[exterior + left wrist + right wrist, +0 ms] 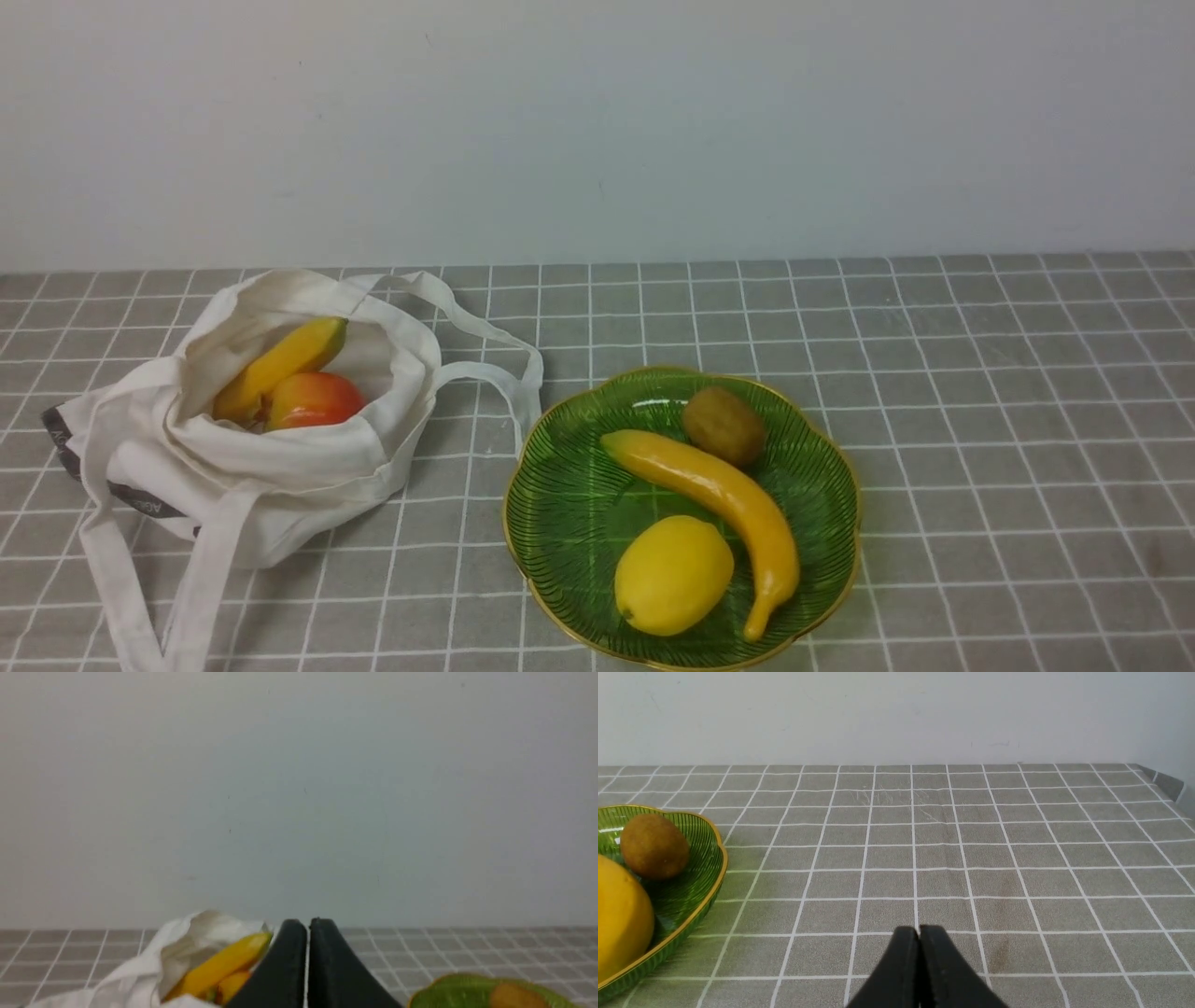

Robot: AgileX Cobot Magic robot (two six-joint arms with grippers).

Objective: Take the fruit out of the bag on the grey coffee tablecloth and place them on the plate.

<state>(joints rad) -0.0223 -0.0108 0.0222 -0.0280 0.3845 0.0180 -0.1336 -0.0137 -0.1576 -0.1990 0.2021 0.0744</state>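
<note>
Fruit (282, 366), a banana and a red-orange apple, sits in the bag (280, 476), forward of the left end effector (308, 926), whose fingers are together. Forward of and between both end effectors, the plate (597, 523) holds a banana, lemon (674, 575) and kiwi (724, 426). The right end effector's (919, 933) fingers are together.

Partly legible dark lettering, white cloth bag (289, 476)

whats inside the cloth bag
In the bag, a yellow banana with a greenish tip lies against a red-orange, apple-like fruit. The banana's lower end is partly covered, and the folds hide the bottom, so anything deeper can't be seen.
</note>
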